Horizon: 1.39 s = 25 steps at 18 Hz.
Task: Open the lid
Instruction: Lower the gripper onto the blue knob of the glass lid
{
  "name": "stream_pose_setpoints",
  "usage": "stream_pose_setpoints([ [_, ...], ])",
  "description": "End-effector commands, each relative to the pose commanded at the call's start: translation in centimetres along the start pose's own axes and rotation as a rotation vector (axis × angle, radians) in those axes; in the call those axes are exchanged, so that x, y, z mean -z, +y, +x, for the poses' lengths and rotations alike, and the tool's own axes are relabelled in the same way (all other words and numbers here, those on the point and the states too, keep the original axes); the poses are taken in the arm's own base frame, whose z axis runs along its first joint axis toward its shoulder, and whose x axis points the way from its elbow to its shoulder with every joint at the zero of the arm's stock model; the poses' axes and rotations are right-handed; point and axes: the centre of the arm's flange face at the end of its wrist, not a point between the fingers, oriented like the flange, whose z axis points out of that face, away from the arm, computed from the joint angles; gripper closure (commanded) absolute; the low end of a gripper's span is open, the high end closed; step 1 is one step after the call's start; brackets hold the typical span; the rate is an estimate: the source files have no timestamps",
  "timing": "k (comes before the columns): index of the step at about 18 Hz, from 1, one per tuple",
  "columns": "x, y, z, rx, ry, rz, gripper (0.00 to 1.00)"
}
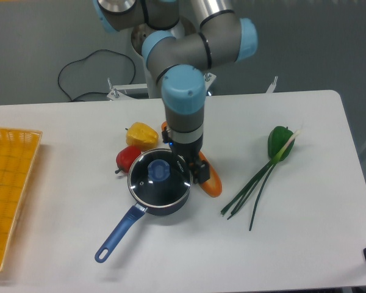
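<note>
The lid (154, 181) is a round clear glass disc with a metal rim and a blue centre knob (159, 171). It sits closed on the dark blue saucepan (165, 208), whose long handle (119, 234) points to the front left. My gripper (188, 166) points down over the lid's right rim, just right of the knob. Its jaws look spread, with one dark finger (201, 172) outside the pan by the baguette. It holds nothing.
A baguette (211, 183) lies against the pan's right side. A red pepper (127, 158) and a yellow pepper (141, 134) sit behind the pan on the left. A green pepper (279, 142) and green onion stalks (255, 190) lie to the right. A yellow basket (9, 195) stands at the left edge.
</note>
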Motion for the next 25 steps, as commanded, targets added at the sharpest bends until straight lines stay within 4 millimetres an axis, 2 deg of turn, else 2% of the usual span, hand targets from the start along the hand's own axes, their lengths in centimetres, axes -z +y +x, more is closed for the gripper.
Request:
stream_pose_setpoints([
  [3, -0.4, -1.7, 1.1, -0.032, 0.006, -0.02, 0.0],
  [5, -1.8, -2.4, 1.6, -0.018, 0.006, -0.1, 0.0],
  [7, -2.0, -3.0, 1.9, -0.007, -0.001, -0.131, 0.0],
  [14, -3.1, -2.9, 2.6, -0.004, 0.052, -0.142, 0.0],
  [25, -3.4, -3.3, 2.8, 0.016, 0.07, -0.115, 0.0],
])
